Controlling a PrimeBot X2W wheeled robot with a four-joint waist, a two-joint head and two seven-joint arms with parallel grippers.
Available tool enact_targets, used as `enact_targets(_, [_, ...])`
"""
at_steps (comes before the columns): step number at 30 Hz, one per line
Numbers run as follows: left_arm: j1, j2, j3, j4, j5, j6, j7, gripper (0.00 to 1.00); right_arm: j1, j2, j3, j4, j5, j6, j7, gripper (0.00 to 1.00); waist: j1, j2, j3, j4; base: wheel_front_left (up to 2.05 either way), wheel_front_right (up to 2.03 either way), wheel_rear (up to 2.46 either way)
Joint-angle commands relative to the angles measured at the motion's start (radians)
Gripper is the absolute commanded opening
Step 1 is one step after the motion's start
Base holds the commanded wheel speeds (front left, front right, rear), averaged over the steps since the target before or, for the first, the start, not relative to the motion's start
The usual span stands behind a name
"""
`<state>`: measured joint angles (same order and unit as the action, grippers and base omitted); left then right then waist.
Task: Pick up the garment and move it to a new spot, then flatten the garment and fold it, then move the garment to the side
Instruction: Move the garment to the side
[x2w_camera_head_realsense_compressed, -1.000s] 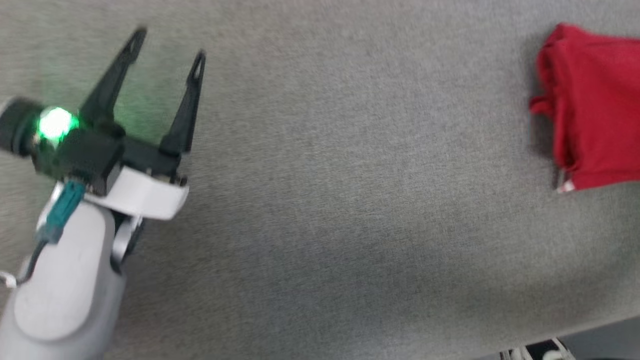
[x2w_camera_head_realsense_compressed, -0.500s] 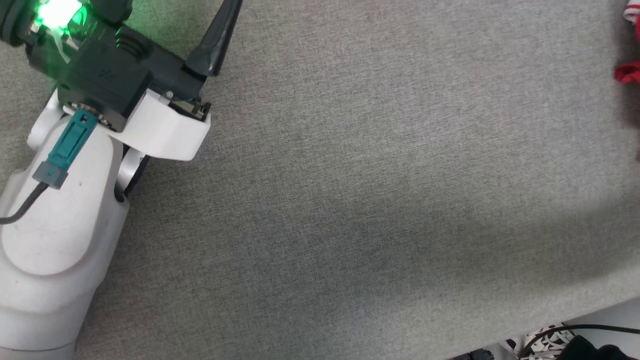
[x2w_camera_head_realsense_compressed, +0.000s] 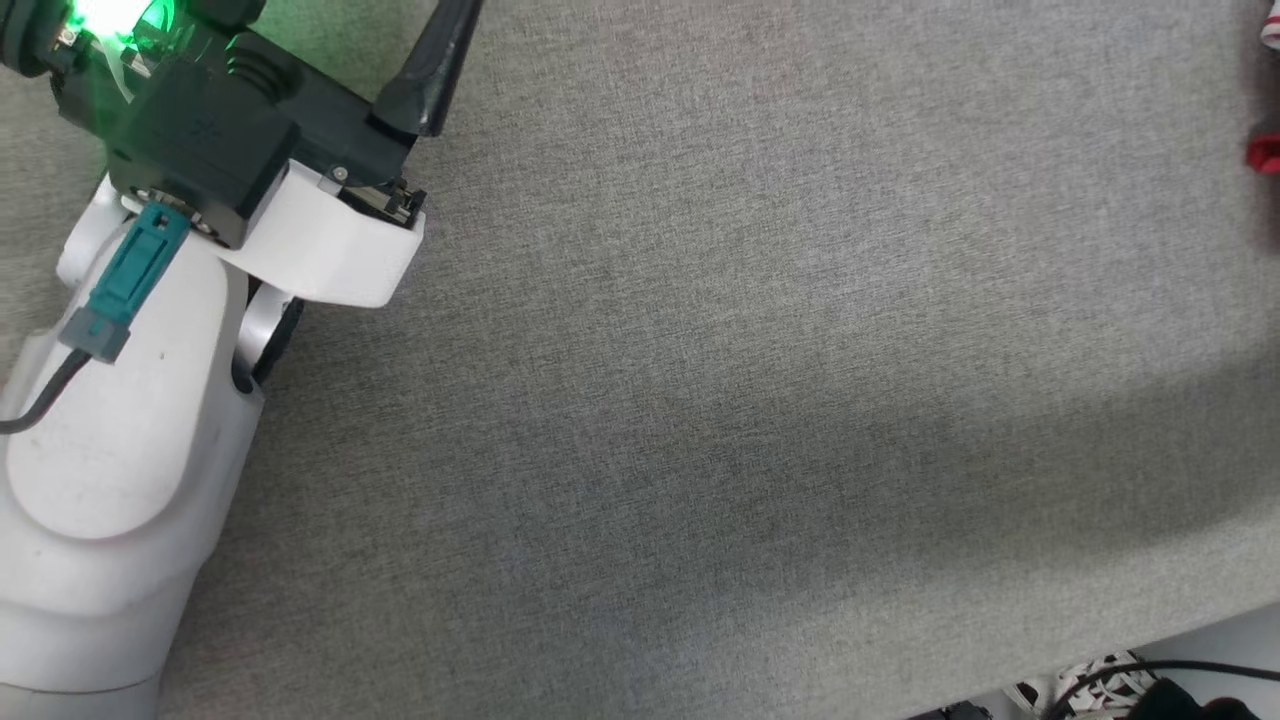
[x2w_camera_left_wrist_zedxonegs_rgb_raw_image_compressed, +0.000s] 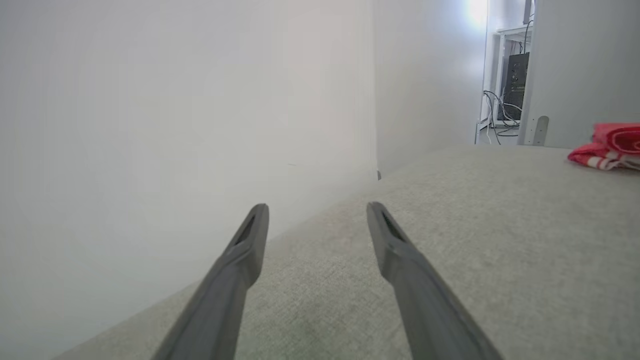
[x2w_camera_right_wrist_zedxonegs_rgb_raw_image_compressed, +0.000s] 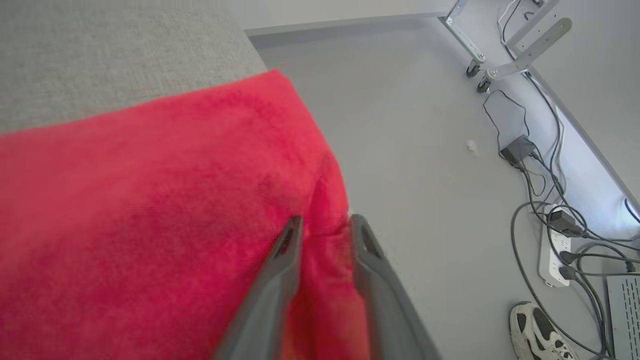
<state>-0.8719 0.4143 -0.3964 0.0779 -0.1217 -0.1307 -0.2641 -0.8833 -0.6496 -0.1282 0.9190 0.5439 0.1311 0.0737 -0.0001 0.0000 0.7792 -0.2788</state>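
Camera shifted, garment (x2w_camera_head_realsense_compressed: 1265, 155) a head-view sliver, wrist view shows right pincer (x2w_camera_right_wrist_zedxonegs_rgb_raw_image_compressed: 326, 221) partly open at its edge, left pincer (x2w_camera_left_wrist_zedxonegs_rgb_raw_image_compressed: 317, 208) spread.

head cam: looks steeply down on the grey surface (x2w_camera_head_realsense_compressed: 750, 400); surface edge crosses the lower right corner. left wrist cam: low over the surface, facing along it past the left end effector (x2w_camera_left_wrist_zedxonegs_rgb_raw_image_compressed: 317, 212) toward a white wall (x2w_camera_left_wrist_zedxonegs_rgb_raw_image_compressed: 175, 100). right wrist cam: very close above the garment (x2w_camera_right_wrist_zedxonegs_rgb_raw_image_compressed: 150, 200) at the surface's edge, floor (x2w_camera_right_wrist_zedxonegs_rgb_raw_image_compressed: 425, 150) beyond. shared: garment and surface in all three.

Left gripper (x2w_camera_left_wrist_zedxonegs_rgb_raw_image_compressed: 315, 212) tips cut by head view's top edge; garment (x2w_camera_head_realsense_compressed: 1264, 153) mostly beyond right edge; right jaws' grip unclear.
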Motion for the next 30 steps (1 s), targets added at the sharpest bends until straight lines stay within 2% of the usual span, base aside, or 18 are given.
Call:
enact_targets(1, [0.034, 0.007, 0.01, 0.018, -0.006, 0.008, 0.0, 1.0, -0.011, -0.02, 0.008, 0.011, 0.001, -0.001, -0.02, 1.0, 0.0001, 0.0, -0.018, 0.009, 0.0, 0.0, 0.0])
enact_targets(7, [0.111, -0.027, 0.043, 0.028, -0.027, 0.027, 0.0, 1.0, 0.016, -0.052, 0.071, -0.023, 0.008, -0.001, -0.08, 1.0, 0.0001, 0.0, -0.107, 0.039, 0.0, 0.0, 0.0])
enact_targets(15, [0.273, -0.086, 0.111, 0.05, -0.053, 0.041, -0.001, 1.0, 0.099, -0.047, 0.21, -0.177, 0.022, -0.001, -0.102, 1.0, 0.0001, 0.0, -0.251, 0.117, 0.0, 0.0, 0.0])
enact_targets(24, [0.498, -0.154, 0.246, 0.086, -0.072, 0.038, 0.0, 1.0, 0.261, 0.013, 0.358, -0.373, 0.012, -0.001, -0.125, 1.0, 0.0001, 0.0, -0.429, 0.226, 0.0, 0.0, 0.0])
enact_targets(30, [0.649, -0.196, 0.333, 0.104, -0.073, 0.025, 0.0, 1.0, 0.384, 0.054, 0.365, -0.451, -0.001, -0.001, -0.178, 1.0, 0.0001, 0.0, -0.531, 0.266, 0.0, 0.0, 0.0])
